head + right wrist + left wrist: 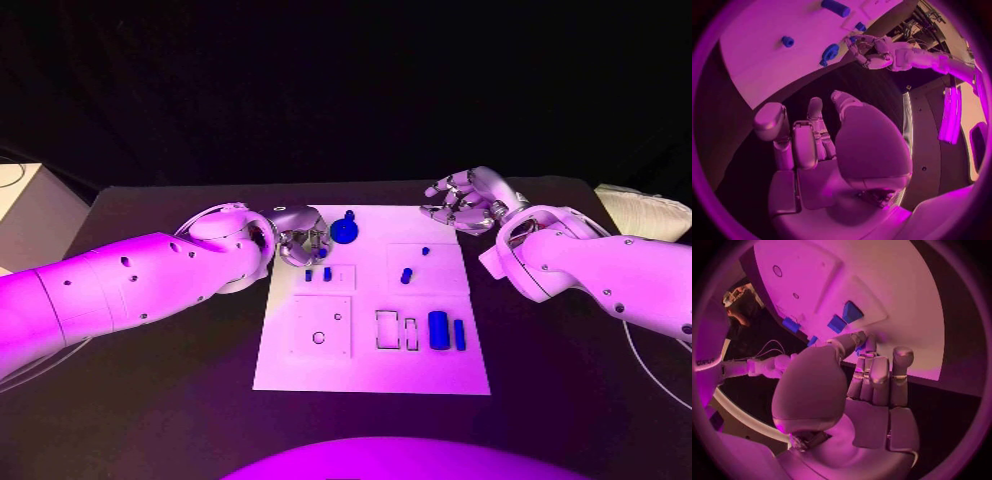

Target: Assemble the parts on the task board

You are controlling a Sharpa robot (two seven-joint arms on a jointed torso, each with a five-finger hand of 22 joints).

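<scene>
The white task board (372, 345) lies in the middle of the black table. Two small blue parts (317, 274) stand near its upper left, two more (407, 274) sit right of them, and a thick blue cylinder (438, 330) lies beside a thin one (459, 334) at the lower right. A round blue part (345, 231) sits at the far edge. My left hand (300, 240) is at the board's far-left corner, thumb and fingertip (859, 340) a little apart with a speck of blue between them. My right hand (464, 203) hovers at the far-right corner, fingers apart, palm (817, 170) empty.
Empty rectangular slots (387, 329) and a square recess with holes (322, 325) mark the board's near half. A white box (29, 215) stands at the table's left edge and a pale ribbed object (642, 210) at its right edge.
</scene>
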